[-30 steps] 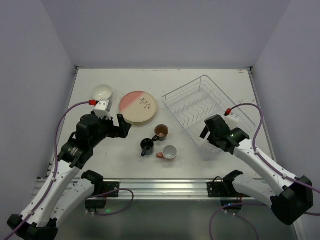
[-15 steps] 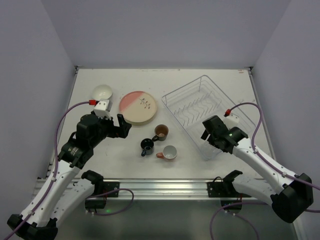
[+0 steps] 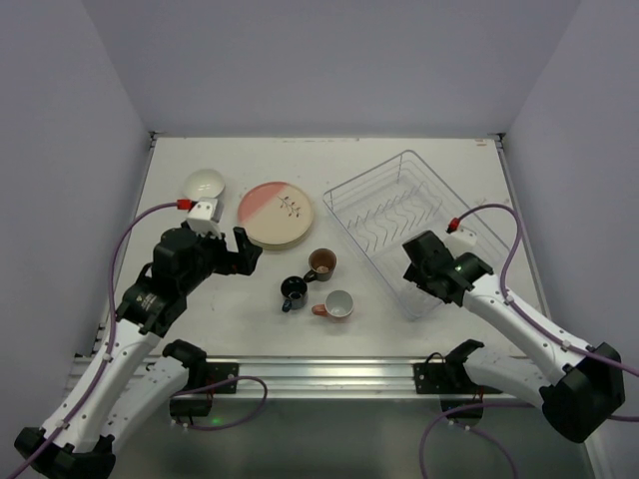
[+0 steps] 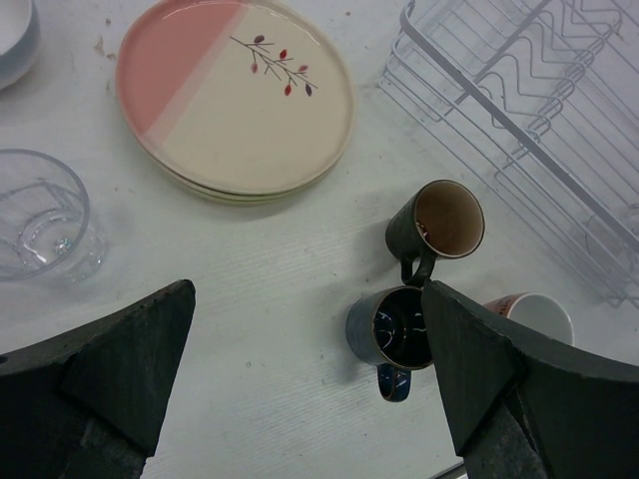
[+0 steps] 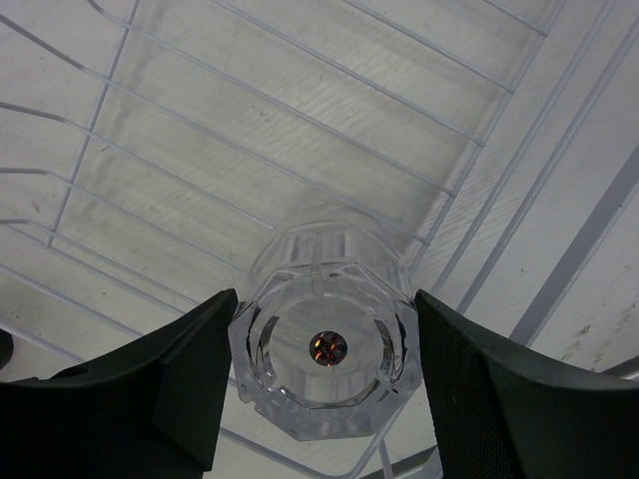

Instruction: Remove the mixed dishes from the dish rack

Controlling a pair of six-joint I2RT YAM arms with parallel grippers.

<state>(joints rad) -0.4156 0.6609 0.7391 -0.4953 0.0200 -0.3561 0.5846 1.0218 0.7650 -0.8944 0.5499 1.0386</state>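
Clear glass (image 5: 324, 349) stands in the wire dish rack (image 3: 391, 216), squarely between the jaws of the right pincer (image 5: 324, 299), which flank it closely; a firm grip cannot be told. Left pincer (image 4: 307, 289) gapes released left of the dark blue cup (image 4: 392, 327).

Two arms reach in from the bottom edge, one tool wide, one half-closed.
The left arm (image 3: 130, 329) bends up the left side; the left tool (image 3: 245, 252) at centre-left points right, fingers fully spread. The right arm (image 3: 519, 319) slants up-left from the lower right corner; the right tool (image 3: 411, 261) tips downward, fingers partly apart.
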